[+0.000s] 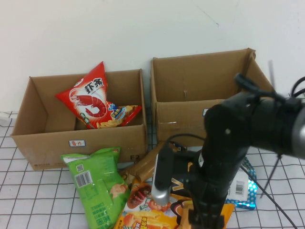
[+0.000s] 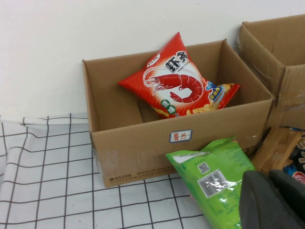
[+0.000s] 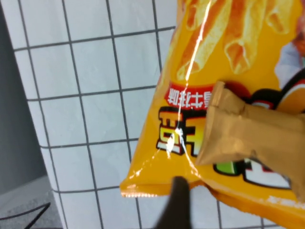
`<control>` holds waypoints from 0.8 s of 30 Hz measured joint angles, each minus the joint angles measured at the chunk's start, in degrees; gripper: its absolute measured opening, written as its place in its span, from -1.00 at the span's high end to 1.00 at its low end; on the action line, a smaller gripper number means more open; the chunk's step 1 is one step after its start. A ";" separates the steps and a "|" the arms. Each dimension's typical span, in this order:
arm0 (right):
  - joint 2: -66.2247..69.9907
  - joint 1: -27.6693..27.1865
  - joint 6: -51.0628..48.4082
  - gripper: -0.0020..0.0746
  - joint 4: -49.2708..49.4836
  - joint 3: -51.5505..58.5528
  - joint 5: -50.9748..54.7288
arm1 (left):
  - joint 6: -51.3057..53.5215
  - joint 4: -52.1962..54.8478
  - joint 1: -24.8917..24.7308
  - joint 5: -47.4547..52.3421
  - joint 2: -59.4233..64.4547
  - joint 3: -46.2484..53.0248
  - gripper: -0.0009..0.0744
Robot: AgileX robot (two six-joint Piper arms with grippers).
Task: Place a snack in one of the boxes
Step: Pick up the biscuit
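Observation:
The left cardboard box point(image 1: 33, 138) holds a red shrimp-chip bag point(image 1: 90, 100), also in the left wrist view point(image 2: 174, 83). The right cardboard box point(image 1: 183, 114) shows nothing inside. In front lie a green snack bag point(image 1: 97, 183), a brown packet point(image 1: 145, 164) and a yellow chip bag point(image 1: 143, 219). My right gripper point(image 3: 228, 214) is open, pointing down at the yellow bag's point(image 3: 224, 57) edge; one dark finger point(image 3: 178, 200) shows there. The brown packet point(image 3: 252, 136) lies on the bag. My left gripper point(image 2: 274, 200) is shut and empty, raised high above the cloth.
A blue packet point(image 1: 245, 191) lies at the right, partly under my right arm point(image 1: 238, 138). The cloth is white with a black grid point(image 1: 28, 200). A white wall stands behind the boxes. A thin black cable runs at the right.

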 joint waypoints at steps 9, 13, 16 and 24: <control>5.28 0.00 1.59 -0.85 -0.20 0.00 -6.01 | 0.24 1.06 0.00 0.00 0.00 0.00 0.98; 7.55 0.00 3.09 -0.85 -0.59 -0.08 -9.15 | 0.31 1.11 0.00 0.00 0.00 0.00 0.98; 9.45 0.00 4.21 -0.86 -2.28 -0.08 -10.01 | 0.31 1.20 0.00 0.00 0.00 0.00 0.98; 12.55 0.00 8.02 -0.81 -5.99 -0.08 -10.52 | 0.31 1.20 0.00 0.00 0.00 0.00 0.98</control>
